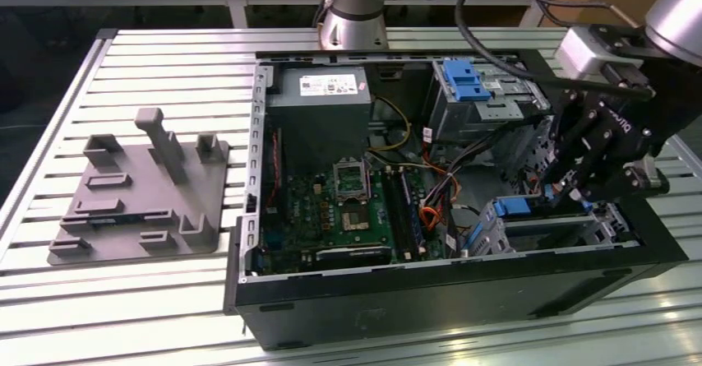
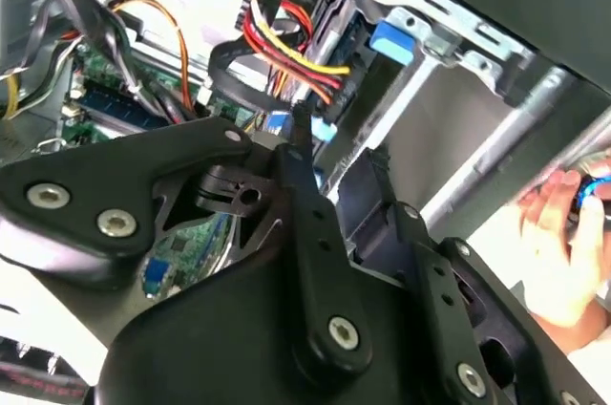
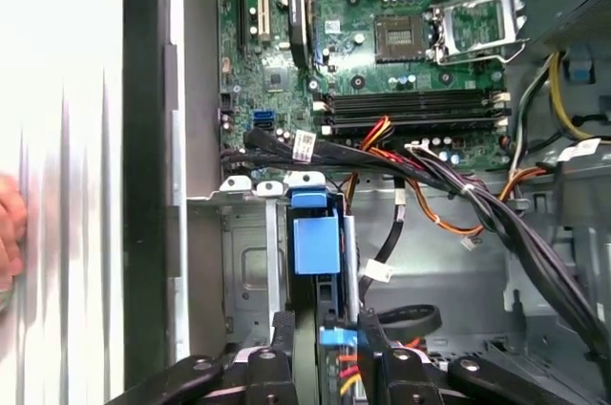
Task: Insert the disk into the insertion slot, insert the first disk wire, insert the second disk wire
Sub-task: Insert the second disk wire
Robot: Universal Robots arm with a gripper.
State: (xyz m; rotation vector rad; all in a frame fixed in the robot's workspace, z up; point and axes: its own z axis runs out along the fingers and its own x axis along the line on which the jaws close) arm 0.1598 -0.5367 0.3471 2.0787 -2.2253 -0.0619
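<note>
Exterior view: the black robot hand [image 1: 570, 192] hangs over the low silver perforated drive bay [image 1: 570, 230] in the open black computer case [image 1: 439, 292] on the slatted aluminium worktop [image 1: 164, 62]. First wrist view: the hand's fingers [image 3: 284, 348] are part open over the blue-framed silver hard drive [image 3: 315, 243], seated edge-on in the bay. Second wrist view: a person's hand [image 2: 563, 243] rests outside the case.

PC case [image 1: 439, 292] sits open on the worktop [image 1: 164, 53], w/ a fixture plate [image 1: 143, 197] beside it toward the exterior view's left. Inside the case: motherboard [image 1: 340, 210] in the middle, PSU [image 1: 320, 94] behind it, taller cage [image 1: 482, 94] in the far corner. Insertion slot [image 1: 560, 230] is in the case's near corner at the exterior view's right, disk [image 3: 315, 245] in it, tool [image 3: 325, 338] directly over that.
</note>
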